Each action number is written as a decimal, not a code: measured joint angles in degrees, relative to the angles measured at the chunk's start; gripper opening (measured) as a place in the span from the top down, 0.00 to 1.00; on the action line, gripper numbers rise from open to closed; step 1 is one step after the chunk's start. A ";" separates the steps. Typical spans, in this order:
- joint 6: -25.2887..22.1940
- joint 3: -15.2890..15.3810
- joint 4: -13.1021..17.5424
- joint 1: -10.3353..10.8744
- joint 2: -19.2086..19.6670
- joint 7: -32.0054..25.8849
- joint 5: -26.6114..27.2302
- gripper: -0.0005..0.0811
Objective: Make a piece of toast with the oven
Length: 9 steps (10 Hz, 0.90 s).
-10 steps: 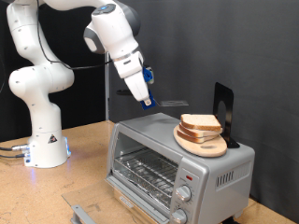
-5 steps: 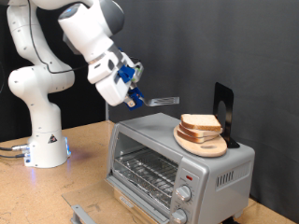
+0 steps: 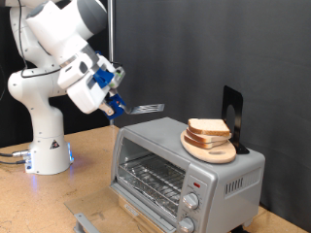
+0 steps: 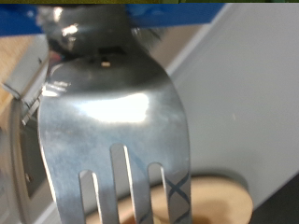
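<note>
I am holding the claw (image 3: 117,100) in the air above the table (image 3: 92,160), to the left of the oven (image 3: 185,165) and clear of it; it is clenched on the handle of a metal fork (image 3: 146,108), whose tines are pointing right toward the oven's top. In the wrist view the fork (image 4: 107,121) is filling most of the frame, with the rim of the wooden plate (image 4: 220,201) showing beyond the tines. The piece of toast (image 3: 209,128) is lying in a small stack of bread on that round wooden plate (image 3: 209,150), which is resting on the oven's roof toward its right end, just in front of a dark upright stand (image 3: 233,115). The oven door is hanging open with the wire rack (image 3: 151,177) bare. I am judging the slice to be light, soft and crumbly: it should be lifted from underneath or pierced near its middle, never pried at the crust, which could tear.
</note>
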 joint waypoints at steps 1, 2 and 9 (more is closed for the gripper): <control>-1.43 -0.25 0.45 -0.56 0.07 0.00 -1.45 0.55; -1.21 -0.19 0.30 -0.55 0.07 0.01 -1.27 0.55; 0.97 8.46 -2.28 -0.58 0.08 10.49 -5.82 0.55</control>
